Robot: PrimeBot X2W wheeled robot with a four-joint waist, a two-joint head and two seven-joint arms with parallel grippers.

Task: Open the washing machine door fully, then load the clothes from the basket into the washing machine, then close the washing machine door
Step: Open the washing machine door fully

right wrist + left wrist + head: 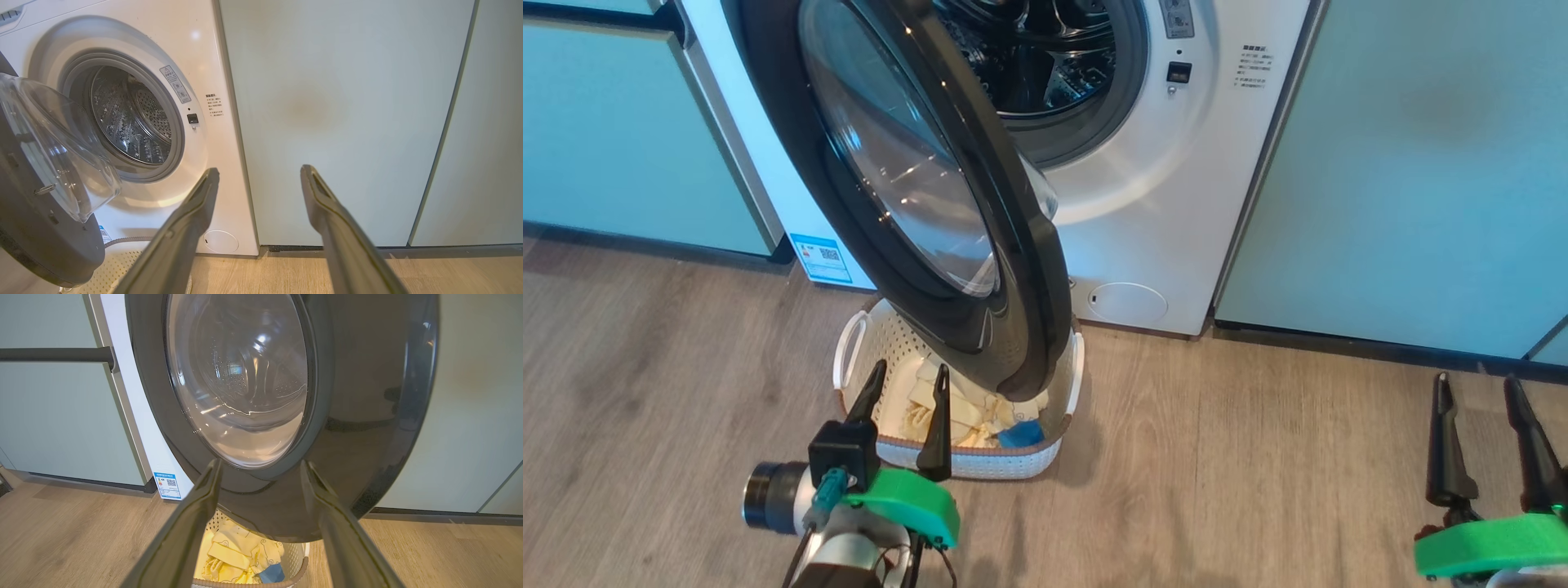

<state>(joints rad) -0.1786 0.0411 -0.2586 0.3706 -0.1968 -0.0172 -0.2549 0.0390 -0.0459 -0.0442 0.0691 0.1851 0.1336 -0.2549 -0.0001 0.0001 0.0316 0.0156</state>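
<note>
At lower left, the left gripper [912,367], fingers spread wide, holding nothing; hovers over the near edge of the basket [1013,467]. Inside, just beyond the fingertips, the clothes [960,412]: a cream-yellow bundle, with a small blue piece [1021,434] at its right. Directly above, the washing machine door [907,163], swung out from the washing machine [1176,204], lower rim overhanging the far half of the basket. At lower right, the right gripper [1476,380], likewise splayed and empty, well apart from the basket, over wood floor [1217,457], pointing toward the pale green cabinet [1405,163].
</note>
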